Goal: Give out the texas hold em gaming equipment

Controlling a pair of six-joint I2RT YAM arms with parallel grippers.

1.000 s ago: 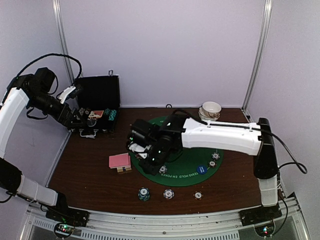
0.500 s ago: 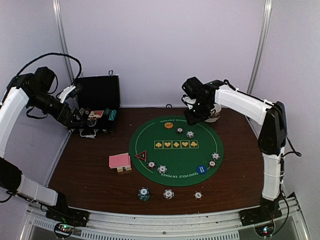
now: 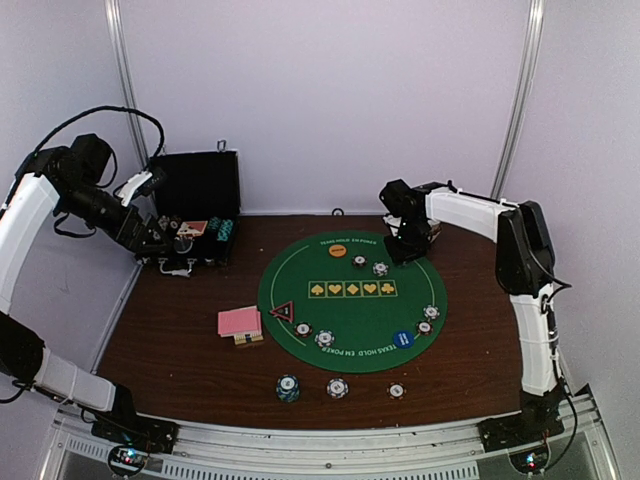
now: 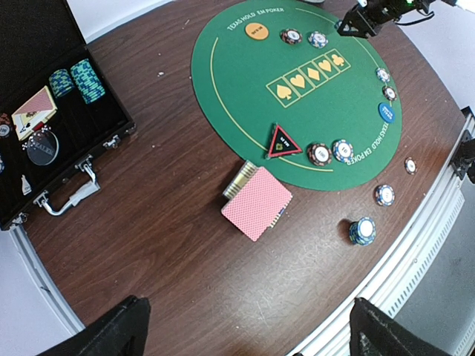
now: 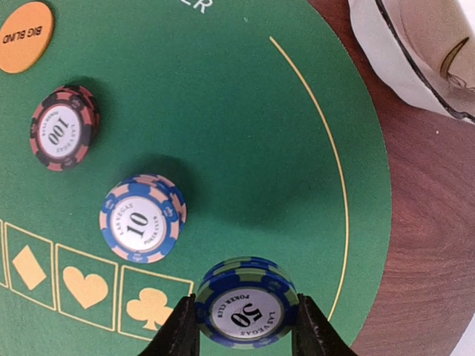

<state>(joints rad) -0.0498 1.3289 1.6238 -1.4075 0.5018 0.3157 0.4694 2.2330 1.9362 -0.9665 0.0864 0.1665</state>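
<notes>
1. Clearly, the right gripper is closed on a blue-green "50" chip, with one finger on each side. The chip's lower edge is just inside the frame, and I cannot tell if it touches the green mat.
2. From above, this chip is hidden under the gripper, at the far right part of the mat near the white bowls. The wrist view shows only a corner of the bowls.
3. Just beside the held chip lies a blue "10" chip, and farther away a red-black "100" chip. The orange button is partly out of frame.
4. The left gripper hangs by the black case with its jaws wide apart and nothing between them. Only two dark fingertips are visible.
5. The pink-backed cards lie on the table beside the mat, covering a gold-edged thing I cannot identify. The triangle marker sits near them.
</notes>
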